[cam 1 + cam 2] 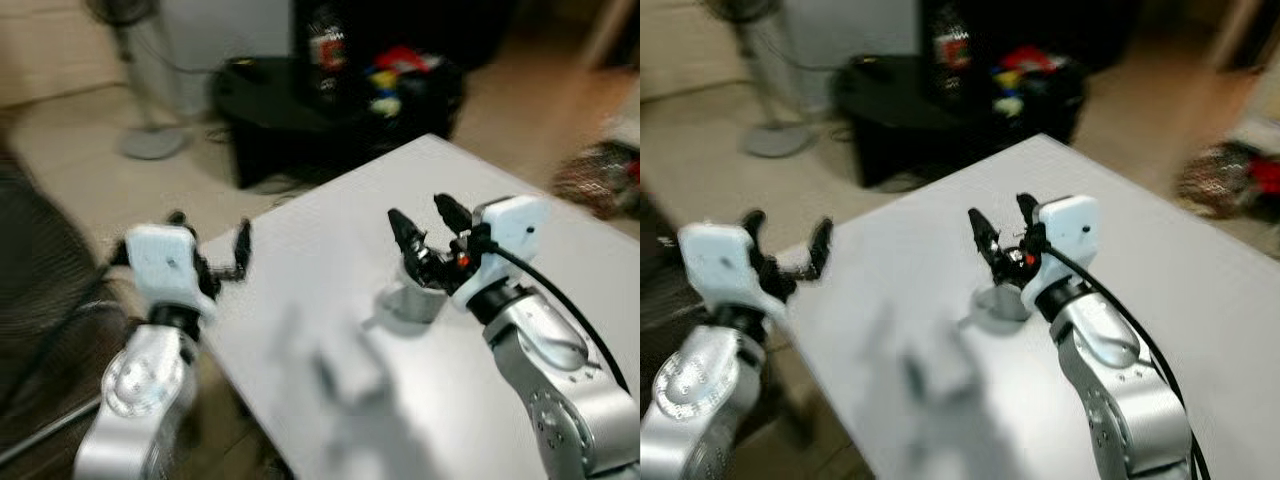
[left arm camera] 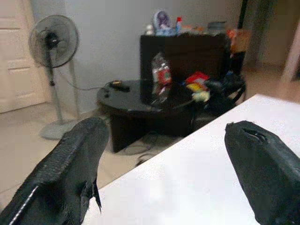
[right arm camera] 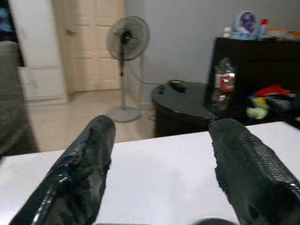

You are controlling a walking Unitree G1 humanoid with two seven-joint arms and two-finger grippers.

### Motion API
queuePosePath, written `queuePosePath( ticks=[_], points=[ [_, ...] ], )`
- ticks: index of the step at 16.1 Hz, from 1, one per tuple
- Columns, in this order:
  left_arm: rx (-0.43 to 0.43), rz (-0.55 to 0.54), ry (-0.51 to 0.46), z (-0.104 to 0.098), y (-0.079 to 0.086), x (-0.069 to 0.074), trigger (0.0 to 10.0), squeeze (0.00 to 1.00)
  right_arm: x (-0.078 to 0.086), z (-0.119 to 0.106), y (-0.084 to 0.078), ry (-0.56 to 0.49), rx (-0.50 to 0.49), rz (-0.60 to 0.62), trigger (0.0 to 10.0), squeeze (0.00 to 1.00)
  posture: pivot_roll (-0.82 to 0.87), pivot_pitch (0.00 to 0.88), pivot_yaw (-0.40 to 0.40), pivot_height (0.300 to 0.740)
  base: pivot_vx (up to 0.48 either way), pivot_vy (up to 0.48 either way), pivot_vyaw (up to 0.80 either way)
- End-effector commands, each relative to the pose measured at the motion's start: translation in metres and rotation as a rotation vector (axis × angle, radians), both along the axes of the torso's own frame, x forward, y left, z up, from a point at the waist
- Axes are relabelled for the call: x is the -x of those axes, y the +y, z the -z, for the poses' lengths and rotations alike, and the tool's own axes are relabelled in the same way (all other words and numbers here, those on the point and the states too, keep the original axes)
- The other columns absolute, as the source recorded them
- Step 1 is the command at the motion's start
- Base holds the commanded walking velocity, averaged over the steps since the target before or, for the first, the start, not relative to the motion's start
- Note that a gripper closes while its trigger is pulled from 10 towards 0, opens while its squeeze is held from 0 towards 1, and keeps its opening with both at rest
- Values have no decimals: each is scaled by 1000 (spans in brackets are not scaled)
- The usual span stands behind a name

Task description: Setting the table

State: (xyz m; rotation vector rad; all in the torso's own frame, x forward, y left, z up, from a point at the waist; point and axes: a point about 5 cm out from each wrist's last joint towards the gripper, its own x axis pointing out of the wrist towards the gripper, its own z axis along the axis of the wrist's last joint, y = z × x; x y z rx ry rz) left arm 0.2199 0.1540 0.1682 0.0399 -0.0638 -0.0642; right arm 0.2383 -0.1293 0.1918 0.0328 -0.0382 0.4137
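We see a small pale cup (image 1: 415, 298) standing on the white table (image 1: 560, 270), right under our open right hand (image 1: 430, 225).

The cup sits mid-table, its shape blurred; our right hand hovers just above its rim with fingers (image 3: 84, 173) spread and grasping nothing. Only the blurred shadows of our arms and hands lie nearer on the table. Our left hand (image 1: 215, 245) is held at the table's left edge, fingers (image 2: 70, 173) parted and empty. Beyond the table stand a low black round table (image 2: 136, 98) with clutter, a dark cabinet (image 2: 187, 51), and a standing fan (image 2: 52, 44) by a door.
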Motion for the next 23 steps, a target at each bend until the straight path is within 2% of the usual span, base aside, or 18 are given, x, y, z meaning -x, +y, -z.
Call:
queuePosePath(
  ticks=[1, 3, 8, 14, 17, 19, 21, 23],
  points=[
    [0, 6, -44, -9, -2, -1, 10000, 0, 4, -3, 4, -12, 3, -30, 10000, 1000, 35, 0, -58, 740, 0, 0, 788],
    [6, 12, -58, -13, -2, 1, 10000, 0, 6, 0, 5, 3, 9, -49, 10000, 1000, 41, 0, -58, 740, 0, 0, 794],
    [16, -20, -32, -6, 1, -1, 10000, 0, 3, 0, 8, -5, 37, -84, 10000, 1000, 41, 0, -58, 740, 0, 0, 799],
    [42, -11, -25, -5, -4, 0, 10000, 0, 0, 1, 8, 1, 51, -132, 10000, 1000, 52, 0, -82, 740, 0, 0, 800],
    [4, -9, -8, -4, -3, 3, 10000, 0, 2, 4, 12, 17, 38, -150, 10000, 1000, 71, 0, -84, 740, 0, 219, 800],
    [-9, -19, 2, -3, 3, 4, 10000, 0, 5, 10, 15, 31, 29, -156, 10000, 1000, 83, 0, -56, 740, 0, 345, 800],
    [-38, -1, 5, -2, 7, 0, 10000, 0, 4, 17, 13, 47, 2, -116, 10000, 1000, 90, 0, -35, 740, 0, 349, 800],
    [-65, 6, 28, -1, 9, 3, 10000, 0, 2, 30, 1, 113, 51, 1, 10000, 1000, 93, 0, -27, 740, 0, 351, 0]
  ],
)
